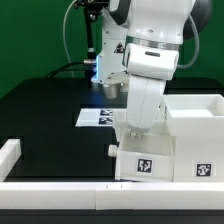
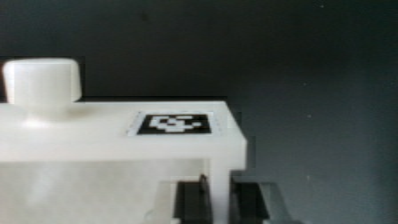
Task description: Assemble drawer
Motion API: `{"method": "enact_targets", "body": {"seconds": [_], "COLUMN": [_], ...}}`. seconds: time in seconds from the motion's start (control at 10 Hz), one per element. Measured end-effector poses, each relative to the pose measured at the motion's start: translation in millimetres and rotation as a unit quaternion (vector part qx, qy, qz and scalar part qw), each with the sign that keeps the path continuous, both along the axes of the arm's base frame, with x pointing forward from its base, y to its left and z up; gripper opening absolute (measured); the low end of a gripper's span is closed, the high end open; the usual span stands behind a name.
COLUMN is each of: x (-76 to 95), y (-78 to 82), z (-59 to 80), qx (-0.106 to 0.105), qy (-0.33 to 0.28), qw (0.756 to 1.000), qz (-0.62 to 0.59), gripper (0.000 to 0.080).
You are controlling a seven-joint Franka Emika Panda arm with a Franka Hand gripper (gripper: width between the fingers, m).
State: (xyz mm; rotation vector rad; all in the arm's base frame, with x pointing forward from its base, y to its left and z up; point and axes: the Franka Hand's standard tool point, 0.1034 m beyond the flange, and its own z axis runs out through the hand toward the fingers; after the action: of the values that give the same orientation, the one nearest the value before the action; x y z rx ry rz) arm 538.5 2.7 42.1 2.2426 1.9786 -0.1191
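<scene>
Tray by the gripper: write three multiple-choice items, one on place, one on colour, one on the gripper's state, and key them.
1. In the exterior view, the housing stands on which side of the tray? A left B right C on top
2. The knob is: A white B red C black
3. The gripper is: A wide open B shut C out of view
B: the housing is at that view's right. A: it matches the white tray. B: its fingers nearly meet.
</scene>
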Motion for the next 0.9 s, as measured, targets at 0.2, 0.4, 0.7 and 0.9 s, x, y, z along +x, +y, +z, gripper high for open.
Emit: {"method": "enact_targets", "body": {"seconds": [0.2, 0.4, 0.7, 0.9], "x": [-3.9, -6.4, -6.8, -9.1], "y": [-12.4, -23.8, -24.2, -55.4], "z": [-2.9, -4.3, -5.0, -12.0], "qx": [-0.001, 0.001, 0.001, 0.001], "qy": [0.006, 0.004, 0.005, 0.016], "qw": [1.000, 0.999, 0.999, 1.000], "qz": [0.001, -0.036, -0.036, 0.011], "gripper": [0.0035, 0.0035, 0.0035, 0.0035]}}
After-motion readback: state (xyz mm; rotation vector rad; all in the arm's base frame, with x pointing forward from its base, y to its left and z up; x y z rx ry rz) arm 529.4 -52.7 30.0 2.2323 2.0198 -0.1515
